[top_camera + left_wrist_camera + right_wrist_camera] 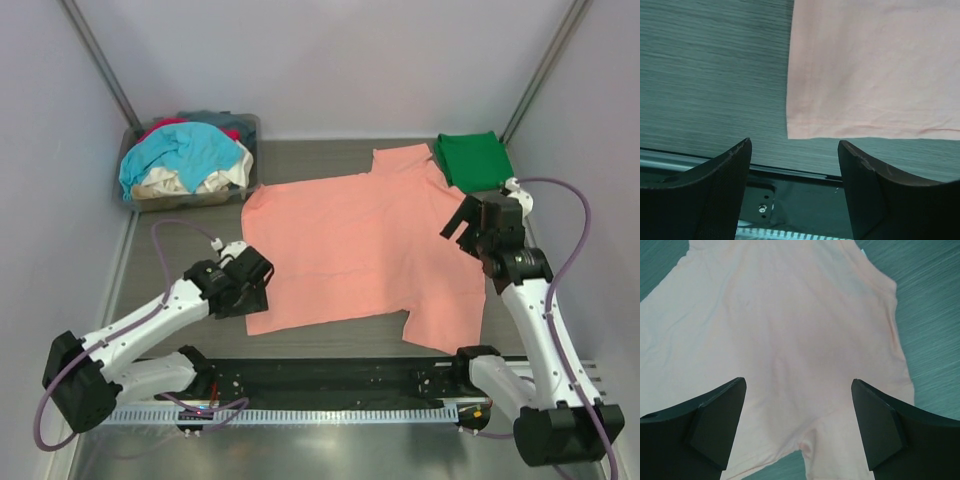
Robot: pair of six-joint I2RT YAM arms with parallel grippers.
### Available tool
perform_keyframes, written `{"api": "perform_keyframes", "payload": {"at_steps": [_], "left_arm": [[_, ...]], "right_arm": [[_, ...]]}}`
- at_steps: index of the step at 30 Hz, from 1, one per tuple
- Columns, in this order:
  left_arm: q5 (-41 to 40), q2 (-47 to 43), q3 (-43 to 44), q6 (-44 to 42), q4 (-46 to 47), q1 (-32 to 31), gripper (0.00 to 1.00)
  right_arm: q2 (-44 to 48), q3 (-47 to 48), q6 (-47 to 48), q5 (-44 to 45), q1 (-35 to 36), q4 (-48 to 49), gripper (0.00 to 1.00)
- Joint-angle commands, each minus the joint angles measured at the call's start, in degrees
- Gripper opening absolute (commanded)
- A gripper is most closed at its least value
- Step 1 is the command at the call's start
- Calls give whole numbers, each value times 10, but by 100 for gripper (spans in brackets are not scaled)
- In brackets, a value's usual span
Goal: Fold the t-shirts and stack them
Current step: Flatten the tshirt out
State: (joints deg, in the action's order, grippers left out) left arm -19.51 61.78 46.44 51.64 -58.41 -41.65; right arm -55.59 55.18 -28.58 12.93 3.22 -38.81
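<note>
Flat salmon shirt (pixel 360 250) runs left-right; its near-left hem corner sits just ahead of my left claw (pixel 795 145), open, empty. My right claw (pixel 799 382) hangs open over the sleeved end.

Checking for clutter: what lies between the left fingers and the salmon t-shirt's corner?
Nothing but a bare strip of tabletop, shown in the left wrist view between the left fingers and salmon t-shirt.
</note>
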Motion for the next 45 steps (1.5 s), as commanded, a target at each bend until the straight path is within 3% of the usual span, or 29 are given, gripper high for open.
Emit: {"api": "perform_keyframes", "payload": {"at_steps": [1, 6, 19, 22, 23, 27, 32, 33, 35, 37, 38, 41, 43, 45], "left_arm": [[-26, -1, -42, 101, 30, -19, 70], [13, -33, -149, 152, 141, -20, 59], [20, -2, -208, 152, 244, -19, 45], [18, -3, -221, 146, 259, -20, 34], [20, -8, -224, 145, 268, -19, 24], [22, -21, -231, 125, 312, -14, 0], [55, -17, -219, 79, 340, 65, 0], [69, -12, -219, 68, 359, 83, 0], [104, -4, -219, 37, 378, 132, 0], [107, 9, -212, 14, 392, 153, 0], [109, 13, -210, 8, 395, 155, 0], [117, 26, -202, -2, 402, 163, 0], [121, 25, -207, -2, 407, 173, 0], [126, 20, -211, -2, 411, 186, 0]], "right_arm": [[59, -33, -57, -44, -1, 34, 92], [92, -59, -57, -54, -1, 28, 91], [87, -46, -37, -26, 1, -9, 91], [78, -58, -46, 0, -1, -31, 92], [72, -63, -53, 3, -1, -38, 92], [30, -84, -137, 3, -5, -102, 94], [9, -160, -212, -97, -1, -103, 95], [12, -176, -236, -108, 12, -99, 95], [16, -208, -273, -99, 101, -86, 94], [0, -209, -347, -63, 175, -111, 94], [-7, -203, -368, -16, 251, -124, 94], [-25, -200, -446, 31, 340, -170, 93], [-16, -211, -519, 44, 370, -174, 93], [-15, -241, -533, 44, 379, -143, 89]]}}
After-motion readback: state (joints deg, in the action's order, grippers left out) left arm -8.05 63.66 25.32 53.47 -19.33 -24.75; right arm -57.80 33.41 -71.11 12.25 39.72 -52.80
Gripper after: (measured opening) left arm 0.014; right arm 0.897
